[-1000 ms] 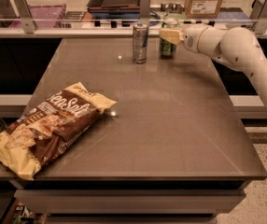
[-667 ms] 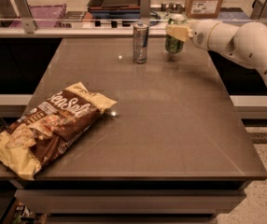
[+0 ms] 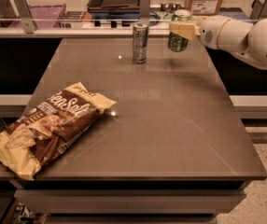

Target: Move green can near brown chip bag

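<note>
Grey-brown table (image 3: pixel 171 125) is viewed from the front, so clock positions are given with 12 at the far edge. The green can (image 3: pixel 176 43) is found up around 1 o'clock, clamped in the gripper (image 3: pixel 182 30), which is brought in from the 3 o'clock side on a white arm (image 3: pixel 236 34). One cream finger is laid across the front of the can, just under the silver top. The can is held upright and looks raised a bit off the surface, with a faint shadow underneath. A taller silver-and-blue can (image 3: pixel 140 43) is stood at 12, near the green one but not touching. The brown chip bag (image 3: pixel 49 125) is laid flat way down at 8 o'clock, its end hung over the table edge, well apart from both cans.
</note>
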You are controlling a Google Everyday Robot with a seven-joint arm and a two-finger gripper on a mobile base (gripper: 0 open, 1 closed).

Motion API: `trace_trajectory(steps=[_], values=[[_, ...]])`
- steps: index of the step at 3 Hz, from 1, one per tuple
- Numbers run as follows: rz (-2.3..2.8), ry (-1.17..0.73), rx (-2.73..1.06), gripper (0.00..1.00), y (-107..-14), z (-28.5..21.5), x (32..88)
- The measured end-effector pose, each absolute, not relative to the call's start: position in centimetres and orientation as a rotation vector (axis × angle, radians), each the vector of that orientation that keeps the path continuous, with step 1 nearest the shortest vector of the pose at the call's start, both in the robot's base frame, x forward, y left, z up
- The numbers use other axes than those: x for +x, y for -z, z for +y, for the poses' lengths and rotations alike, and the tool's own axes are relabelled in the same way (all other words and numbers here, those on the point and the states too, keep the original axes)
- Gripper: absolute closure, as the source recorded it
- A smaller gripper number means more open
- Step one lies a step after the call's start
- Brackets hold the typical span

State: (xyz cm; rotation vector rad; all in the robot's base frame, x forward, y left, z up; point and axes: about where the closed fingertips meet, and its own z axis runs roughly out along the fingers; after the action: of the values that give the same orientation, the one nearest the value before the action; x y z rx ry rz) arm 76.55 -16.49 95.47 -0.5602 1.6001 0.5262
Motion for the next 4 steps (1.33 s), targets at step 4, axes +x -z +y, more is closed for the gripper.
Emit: trace_trajectory(steps=[4], values=[[1.628, -0.568, -0.673, 1.0, -95.6, -10.6, 63.9]])
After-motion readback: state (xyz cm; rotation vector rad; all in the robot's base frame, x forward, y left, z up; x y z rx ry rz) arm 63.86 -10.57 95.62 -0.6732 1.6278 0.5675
